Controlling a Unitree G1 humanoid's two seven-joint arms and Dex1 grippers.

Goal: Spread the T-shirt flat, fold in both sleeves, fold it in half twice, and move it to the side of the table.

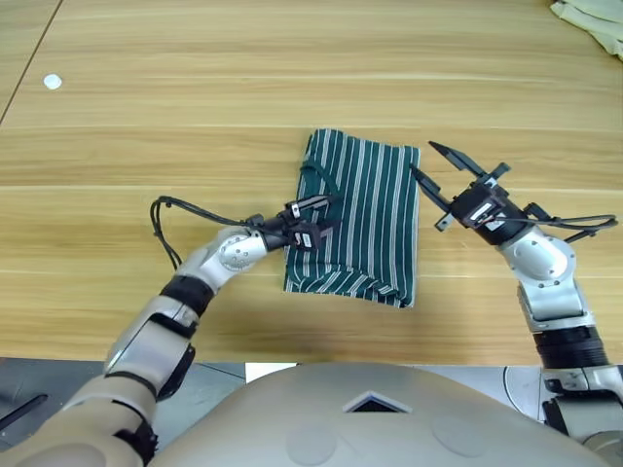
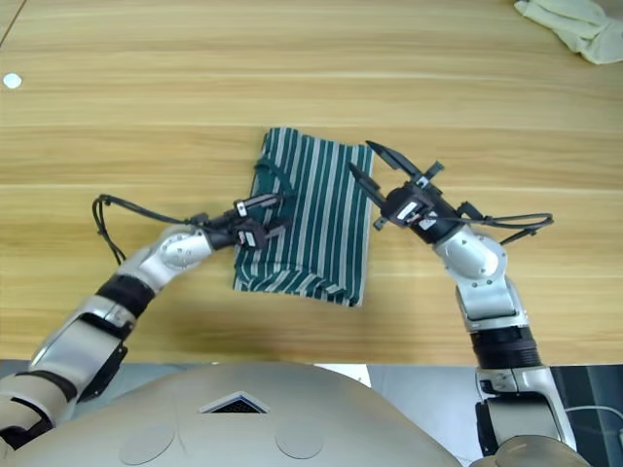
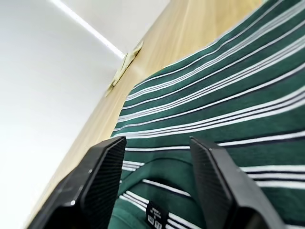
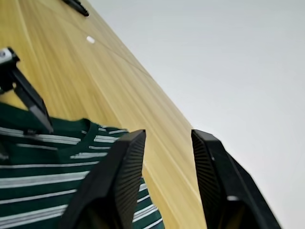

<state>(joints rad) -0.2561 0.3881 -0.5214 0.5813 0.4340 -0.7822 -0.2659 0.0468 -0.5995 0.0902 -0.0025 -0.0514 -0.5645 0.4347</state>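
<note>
Green cloth with thin white stripes, the T-shirt [image 1: 365, 209], lies folded into a compact rectangle on a pale wooden worktop [image 1: 195, 107], seen from the head camera. The left gripper [image 1: 329, 214] sits over the shirt's left edge, near the collar, with its fingers apart. The right gripper [image 1: 422, 159] is just beside the shirt's right edge, near the far corner, fingers also spread. A crumpled pale cloth [image 1: 594, 19] lies well beyond the shirt to the far right. A small white spot [image 1: 53, 82] lies well off to the far left.

From the left wrist, the left gripper [image 3: 157, 143] shows two dark ribbed fingers held apart, with striped fabric and the collar band between and beyond them. They hold nothing.

From the right wrist, the right gripper [image 4: 169, 136] shows its fingers parted over bare wood at the shirt's edge. One finger of the left gripper shows at the shirt's collar edge.

The folding looks finished, so moving the shirt aside is probably what remains. The main risk is pinching only the top layer, which would peel the folds open as the shirt travels. Dragging it by one edge could also bunch the lower layers, and the near right corner already looks a little loose.

A small dark tag [image 3: 155, 220] inside the collar carries pale print, too small to read. No other writing can be made out.
</note>
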